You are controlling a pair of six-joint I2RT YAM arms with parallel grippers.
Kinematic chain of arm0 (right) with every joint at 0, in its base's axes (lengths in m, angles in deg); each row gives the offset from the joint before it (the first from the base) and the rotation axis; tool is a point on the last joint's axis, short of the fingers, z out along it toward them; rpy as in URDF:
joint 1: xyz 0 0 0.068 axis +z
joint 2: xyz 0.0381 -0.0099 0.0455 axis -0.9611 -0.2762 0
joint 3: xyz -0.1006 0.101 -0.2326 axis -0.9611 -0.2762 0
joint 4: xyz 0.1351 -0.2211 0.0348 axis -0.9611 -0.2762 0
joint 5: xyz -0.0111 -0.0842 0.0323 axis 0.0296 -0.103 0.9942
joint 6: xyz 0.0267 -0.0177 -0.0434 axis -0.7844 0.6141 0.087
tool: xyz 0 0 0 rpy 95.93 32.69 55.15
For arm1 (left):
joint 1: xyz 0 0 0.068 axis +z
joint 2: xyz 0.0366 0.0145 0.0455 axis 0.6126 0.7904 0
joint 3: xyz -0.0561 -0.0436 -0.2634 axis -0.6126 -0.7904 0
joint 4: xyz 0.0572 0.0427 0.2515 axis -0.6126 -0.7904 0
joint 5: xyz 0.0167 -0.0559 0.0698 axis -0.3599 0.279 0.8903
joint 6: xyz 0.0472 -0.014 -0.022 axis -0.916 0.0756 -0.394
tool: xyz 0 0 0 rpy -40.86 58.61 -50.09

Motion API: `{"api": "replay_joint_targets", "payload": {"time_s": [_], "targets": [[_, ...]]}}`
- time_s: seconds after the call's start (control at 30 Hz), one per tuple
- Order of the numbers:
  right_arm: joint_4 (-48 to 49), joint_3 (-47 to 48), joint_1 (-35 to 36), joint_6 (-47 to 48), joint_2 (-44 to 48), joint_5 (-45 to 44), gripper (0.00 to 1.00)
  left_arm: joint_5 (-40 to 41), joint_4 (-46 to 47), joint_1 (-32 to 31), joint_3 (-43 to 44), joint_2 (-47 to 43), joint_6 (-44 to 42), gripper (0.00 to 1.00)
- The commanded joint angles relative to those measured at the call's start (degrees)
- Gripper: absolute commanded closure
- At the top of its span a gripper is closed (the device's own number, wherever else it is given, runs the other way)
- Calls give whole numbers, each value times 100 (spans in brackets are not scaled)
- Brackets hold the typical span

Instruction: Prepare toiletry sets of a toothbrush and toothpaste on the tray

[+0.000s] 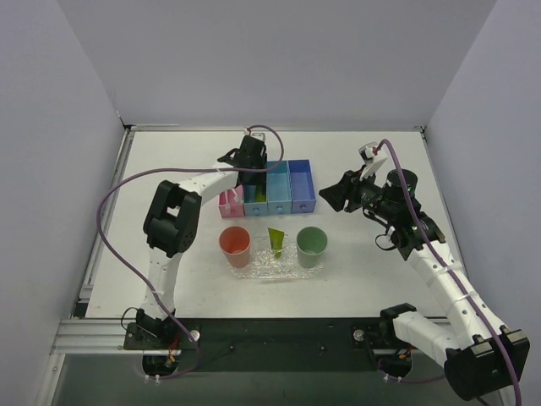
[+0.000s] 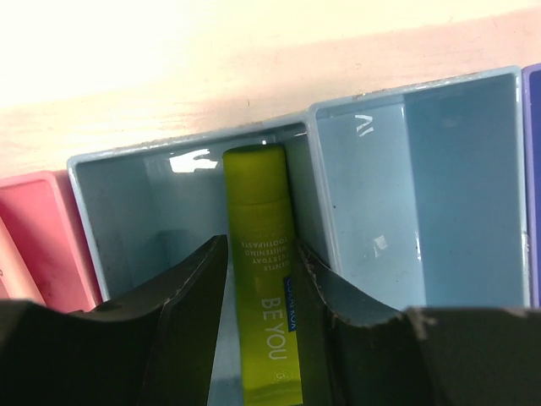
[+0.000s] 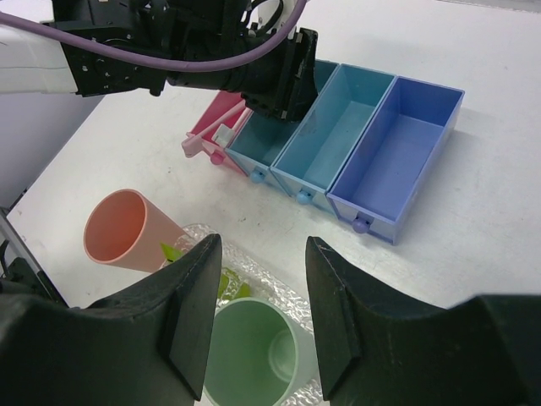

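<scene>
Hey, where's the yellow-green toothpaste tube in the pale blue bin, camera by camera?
Top external: yellow-green toothpaste tube, a green sliver inside the pale blue bin, second from left.
Left wrist: centre, between the left fingers.
Right wrist: not visible; the left arm covers it.
Shared landmark: the pale blue bin beside the pink bin.

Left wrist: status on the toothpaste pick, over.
Left end effector closing on toothpaste in the light-blue bin. Right end effector open, empty, beside the bin row. Nothing blocking the lift.
</scene>
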Motion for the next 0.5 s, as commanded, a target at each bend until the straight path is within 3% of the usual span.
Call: {"api": "replay_joint_targets", "payload": {"time_s": [0.0,0.3,0.47], "targets": [[345,-57,-32,-54,202,161,60,-87,-674,3,130,504,-140,54],[345,-127,-41,-63,342,135,60,-351,-771,12,175,636,-149,68],[310,-154,-32,-72,404,109,60,-404,-683,12,113,496,-158,88]]}}
